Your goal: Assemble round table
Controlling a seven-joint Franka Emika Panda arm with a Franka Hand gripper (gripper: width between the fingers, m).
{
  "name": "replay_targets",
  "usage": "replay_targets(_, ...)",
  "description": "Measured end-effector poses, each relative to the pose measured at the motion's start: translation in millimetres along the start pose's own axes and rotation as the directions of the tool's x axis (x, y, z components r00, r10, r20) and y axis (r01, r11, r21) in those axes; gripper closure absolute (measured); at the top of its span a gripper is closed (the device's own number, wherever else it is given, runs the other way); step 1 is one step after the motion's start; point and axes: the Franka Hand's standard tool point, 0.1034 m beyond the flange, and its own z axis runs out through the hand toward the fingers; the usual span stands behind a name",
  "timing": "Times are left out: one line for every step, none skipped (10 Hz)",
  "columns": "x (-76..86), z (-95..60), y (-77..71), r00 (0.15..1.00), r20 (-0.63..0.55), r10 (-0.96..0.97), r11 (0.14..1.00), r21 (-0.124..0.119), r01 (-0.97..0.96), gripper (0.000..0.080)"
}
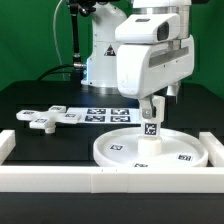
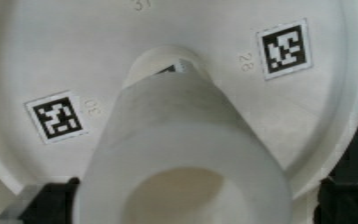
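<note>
The large rimmed white disc (image 1: 118,152) lies flat on the black table just behind the front bar. The short cylindrical leg (image 1: 150,135) stands upright at its middle, a tag on its side. My gripper (image 1: 152,106) hangs straight over the leg, open, with its fingers down either side of the leg's top. In the wrist view the leg (image 2: 176,130) rises from the disc (image 2: 176,30) between the two dark fingertips (image 2: 44,203), and my gripper (image 2: 190,206) straddles it. The cross-shaped foot piece (image 1: 45,117) lies on the table at the exterior view's left.
The marker board (image 1: 105,113) lies behind the disc. Long white bars border the table at the front (image 1: 90,182), at the exterior view's left (image 1: 6,146) and right (image 1: 215,150). The robot's base (image 1: 100,55) stands at the back.
</note>
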Motion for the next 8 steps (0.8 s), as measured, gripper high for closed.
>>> replay_targets(-1.7, 1.4, 1.3, 0.99, 0.017, -0.136, 0.991, -0.004, 0.137, 0.015)
replay_targets(-1.0, 1.6, 2.7, 0.969, 0.034, -0.243, 0.97, -0.008, 0.243, 0.015)
replay_targets(-0.8, 1.1, 3.6, 0.942, 0.048, -0.331, 0.943, -0.011, 0.332, 0.015)
replay_targets(-0.4, 1.1, 3.4, 0.918, 0.06, -0.392, 0.919, -0.01, 0.393, 0.015)
replay_targets(0.1, 1.1, 3.2, 0.899, 0.067, -0.433, 0.901, -0.009, 0.434, 0.015)
replay_targets(-0.5, 1.1, 3.6, 0.855, 0.078, -0.512, 0.858, -0.004, 0.514, 0.015)
replay_targets(-1.2, 1.4, 3.6, 0.815, 0.086, -0.573, 0.818, 0.002, 0.575, 0.015)
replay_targets(-2.0, 1.6, 3.7, 0.79, 0.087, -0.606, 0.794, 0.006, 0.608, 0.015)
